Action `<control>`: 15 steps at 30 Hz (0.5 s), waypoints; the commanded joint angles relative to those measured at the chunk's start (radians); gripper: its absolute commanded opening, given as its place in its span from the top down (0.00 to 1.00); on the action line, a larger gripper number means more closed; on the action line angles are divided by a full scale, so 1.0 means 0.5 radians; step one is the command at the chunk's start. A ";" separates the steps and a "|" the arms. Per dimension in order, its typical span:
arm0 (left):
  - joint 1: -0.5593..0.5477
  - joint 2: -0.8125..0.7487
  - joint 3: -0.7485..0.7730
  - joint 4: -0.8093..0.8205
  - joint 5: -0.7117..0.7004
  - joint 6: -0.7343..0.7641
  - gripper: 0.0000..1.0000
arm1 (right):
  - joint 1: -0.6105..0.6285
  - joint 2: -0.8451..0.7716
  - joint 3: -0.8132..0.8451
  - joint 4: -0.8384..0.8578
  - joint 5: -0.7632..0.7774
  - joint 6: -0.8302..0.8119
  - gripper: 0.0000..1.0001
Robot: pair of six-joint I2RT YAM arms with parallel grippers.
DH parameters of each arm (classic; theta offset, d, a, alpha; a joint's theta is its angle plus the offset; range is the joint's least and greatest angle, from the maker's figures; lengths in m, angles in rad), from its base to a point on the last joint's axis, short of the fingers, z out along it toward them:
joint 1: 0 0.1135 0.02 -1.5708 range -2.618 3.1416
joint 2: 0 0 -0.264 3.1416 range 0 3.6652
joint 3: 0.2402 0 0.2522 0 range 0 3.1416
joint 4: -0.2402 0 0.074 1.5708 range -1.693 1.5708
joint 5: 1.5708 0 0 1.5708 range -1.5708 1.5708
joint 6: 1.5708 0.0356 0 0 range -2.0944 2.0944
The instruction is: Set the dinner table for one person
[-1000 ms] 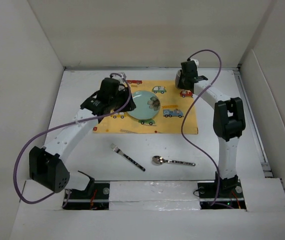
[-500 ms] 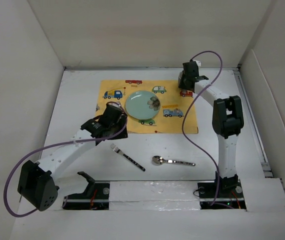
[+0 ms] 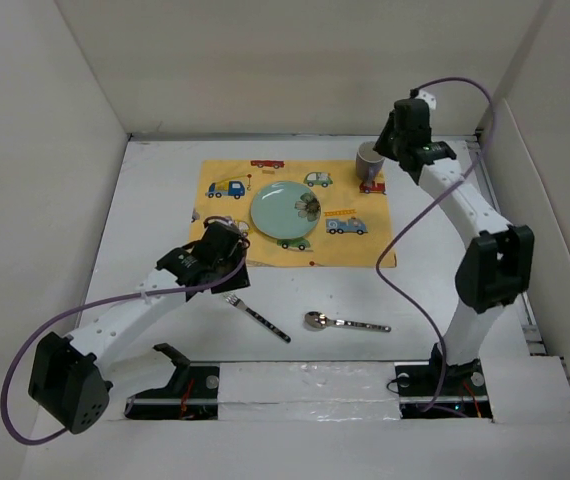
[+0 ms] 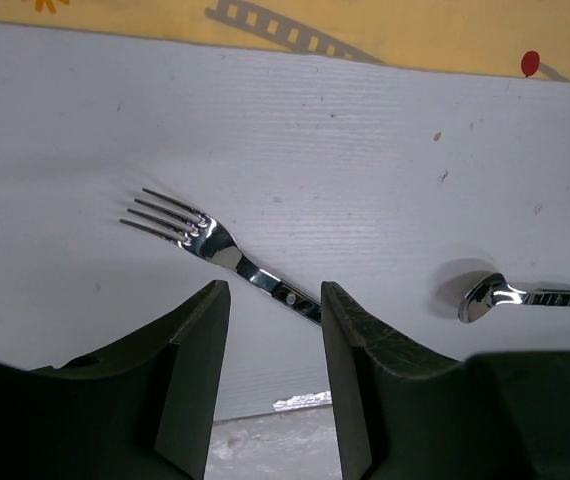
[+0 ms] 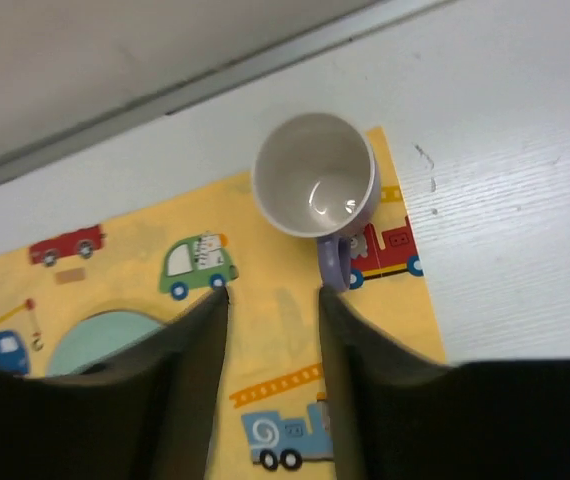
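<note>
On the white worktop (image 3: pixel 155 200), whose long axis runs left to right before the arms, a fork (image 3: pixel 255 313) lies diagonally, tines far-left. The left arm (image 3: pixel 135 300) leans low, the left fingers (image 4: pixel 190 370) spread above the fork's handle. The right arm (image 3: pixel 465 205) reaches far, the right fingers (image 5: pixel 350 400) parted over a mug (image 5: pixel 315 185) on the car-print cloth (image 3: pixel 355 245).

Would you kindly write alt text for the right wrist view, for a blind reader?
An empty lilac mug stands upright on the corner of a yellow cloth printed with cartoon vehicles, its handle toward the camera. The right gripper fills the foreground, its fingers apart and holding nothing; the edge of a pale teal plate shows lower left.
</note>
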 commanded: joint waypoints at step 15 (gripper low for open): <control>-0.780 0.435 0.066 -0.264 -0.442 -1.055 0.57 | 0.308 -1.551 -1.348 -0.051 -0.409 0.216 0.76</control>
